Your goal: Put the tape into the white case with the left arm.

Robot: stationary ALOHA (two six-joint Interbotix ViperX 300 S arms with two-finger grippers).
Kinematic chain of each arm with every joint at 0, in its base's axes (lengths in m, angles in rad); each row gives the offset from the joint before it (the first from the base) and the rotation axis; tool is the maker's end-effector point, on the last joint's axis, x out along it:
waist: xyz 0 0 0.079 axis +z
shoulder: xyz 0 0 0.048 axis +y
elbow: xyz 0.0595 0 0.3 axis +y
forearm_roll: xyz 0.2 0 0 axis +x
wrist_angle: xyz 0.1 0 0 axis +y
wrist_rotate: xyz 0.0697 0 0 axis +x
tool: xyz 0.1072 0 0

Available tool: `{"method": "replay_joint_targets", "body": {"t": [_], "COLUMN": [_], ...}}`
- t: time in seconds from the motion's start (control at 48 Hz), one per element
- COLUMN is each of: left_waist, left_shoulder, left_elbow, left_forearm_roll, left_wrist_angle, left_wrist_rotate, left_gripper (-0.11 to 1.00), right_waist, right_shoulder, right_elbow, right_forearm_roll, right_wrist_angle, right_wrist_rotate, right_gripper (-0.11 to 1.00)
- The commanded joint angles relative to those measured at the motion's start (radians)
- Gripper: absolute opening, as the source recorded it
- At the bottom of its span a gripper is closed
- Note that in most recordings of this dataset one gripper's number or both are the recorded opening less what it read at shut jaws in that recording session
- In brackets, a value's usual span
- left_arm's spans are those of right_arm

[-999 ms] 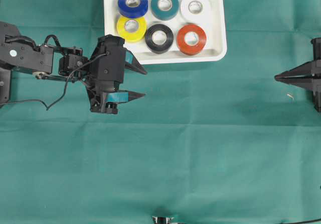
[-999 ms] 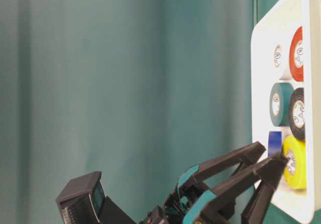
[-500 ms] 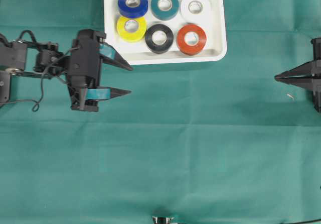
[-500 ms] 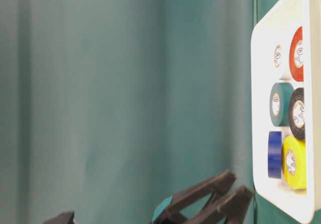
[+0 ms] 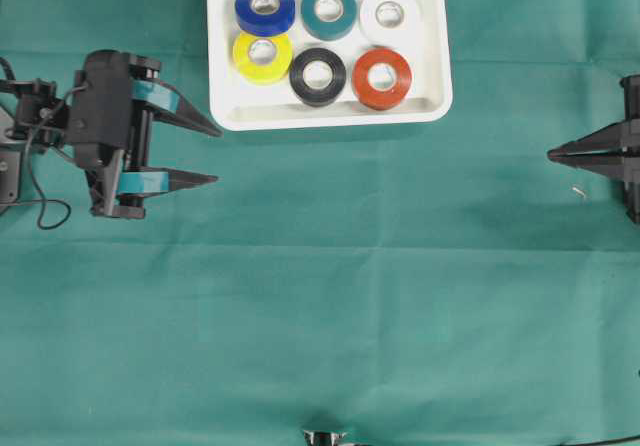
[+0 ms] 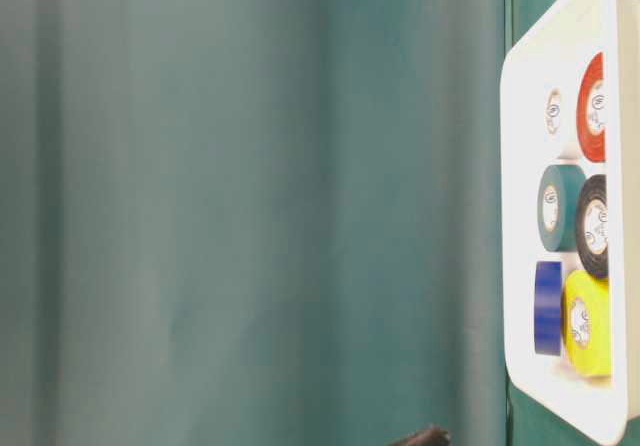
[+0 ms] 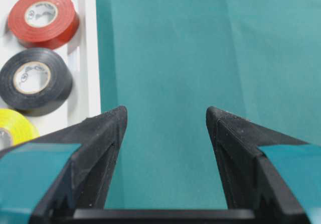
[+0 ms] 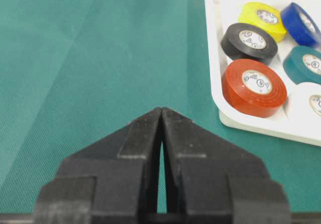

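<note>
Six tape rolls (image 5: 322, 39) lie inside the white case (image 5: 432, 96); no tape is left on the green cloth (image 5: 380, 286). The left gripper (image 5: 205, 151) stands wide and empty beside the case, so the task looks finished (right gripper (image 5: 556, 153) closed, empty).

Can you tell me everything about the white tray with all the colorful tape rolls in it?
The white case is a shallow tray, plastic by its look, with rounded corners and a raised rim. It lies flat on the green cloth at the far edge. Six tape rolls lie flat in two rows inside: blue, teal, white; yellow, black, red. No end effector touches it.
</note>
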Motion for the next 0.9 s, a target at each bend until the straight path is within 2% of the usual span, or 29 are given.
{"method": "replay_joint_targets", "body": {"t": [0.0, 0.416, 0.874], "left_waist": [-0.003, -0.003, -0.009], "left_shoulder": [-0.023, -0.114, -0.293], "left_elbow": [0.002, 0.089, 0.187], "left_forearm_roll": [-0.003, -0.003, -0.003], "left_wrist_angle": [-0.009, -0.009, -0.009], "left_wrist_rotate": [0.0, 0.0, 0.002], "left_gripper": [0.65, 0.65, 0.65], "right_waist": [0.0, 0.0, 0.0], "right_shoulder": [0.006, 0.006, 0.006], "right_elbow": [0.003, 0.005, 0.003], "right_forearm_roll": [-0.006, -0.006, -0.006], "right_wrist_angle": [-0.008, -0.008, -0.009], "right_wrist_rotate": [0.002, 0.002, 0.002], "right_gripper": [-0.09, -0.09, -0.09]}}
